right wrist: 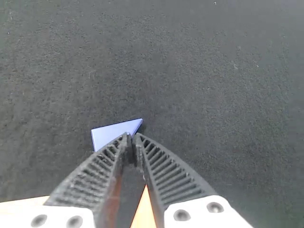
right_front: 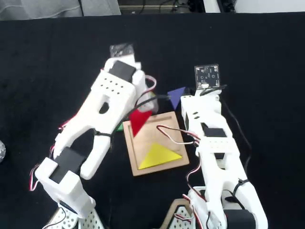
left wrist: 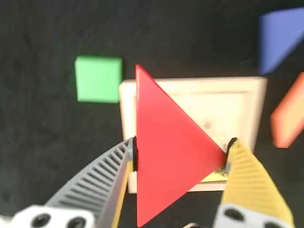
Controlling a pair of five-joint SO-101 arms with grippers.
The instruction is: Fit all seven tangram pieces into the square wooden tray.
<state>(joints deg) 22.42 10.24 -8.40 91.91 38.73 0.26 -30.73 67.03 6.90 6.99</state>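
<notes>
My left gripper (left wrist: 182,142) is shut on a red triangle (left wrist: 166,147), held flat above the square wooden tray (left wrist: 199,102). From above, the red triangle (right_front: 138,120) hangs over the tray's (right_front: 164,123) far left corner. A yellow triangle (right_front: 158,155) lies flat in the tray's near part. A green square (left wrist: 98,79) rests on the cloth to the left of the tray. A blue triangle (right_front: 177,95) lies beyond the tray's far right corner, with an orange piece (left wrist: 287,118) near it. My right gripper (right wrist: 131,137) is shut, its tips over the blue triangle (right wrist: 109,135).
Black cloth covers the whole table. A second light wooden object (right_front: 174,214) sits at the near edge between the two arm bases. The left arm (right_front: 102,114) stretches diagonally past the tray's left side, and the right arm (right_front: 214,148) runs along its right side.
</notes>
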